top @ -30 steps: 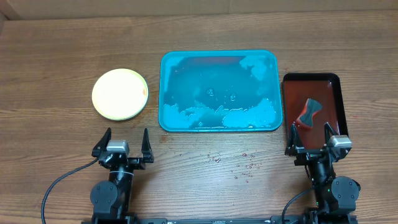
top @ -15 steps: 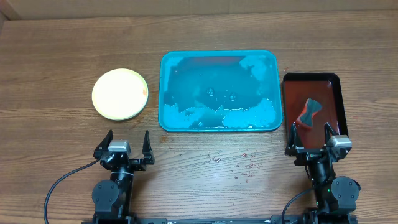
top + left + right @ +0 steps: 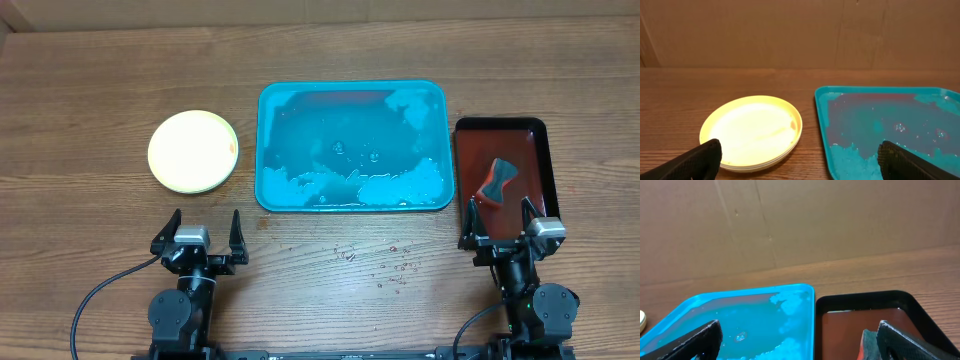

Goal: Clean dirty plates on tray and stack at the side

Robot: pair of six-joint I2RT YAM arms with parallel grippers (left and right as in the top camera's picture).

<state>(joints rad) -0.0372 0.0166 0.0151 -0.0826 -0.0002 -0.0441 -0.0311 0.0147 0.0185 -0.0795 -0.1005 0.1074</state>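
Note:
A stack of pale yellow-green plates (image 3: pixel 193 151) rests on the wood to the left of the turquoise tray (image 3: pixel 352 200); in the left wrist view the plates (image 3: pixel 752 130) show layered rims and a small red smear. The tray (image 3: pixel 821 115) holds soapy water and foam, with no plate in it. My left gripper (image 3: pixel 199 237) stands open near the front edge, below the plates, nothing between its fingers (image 3: pixel 700 160). My right gripper (image 3: pixel 502 225) is open too, at the near end of the dark red tray, its fingers (image 3: pixel 900 340) empty. The turquoise tray (image 3: pixel 810 292) shows at left in the right wrist view.
A narrow dark red, black-rimmed tray (image 3: pixel 547 170) sits right of the turquoise one and holds a dark grey sponge (image 3: pixel 497 179). Red sauce specks and droplets (image 3: pixel 395 268) dot the wood in front of the tray. A cardboard wall (image 3: pixel 800 30) closes the far side.

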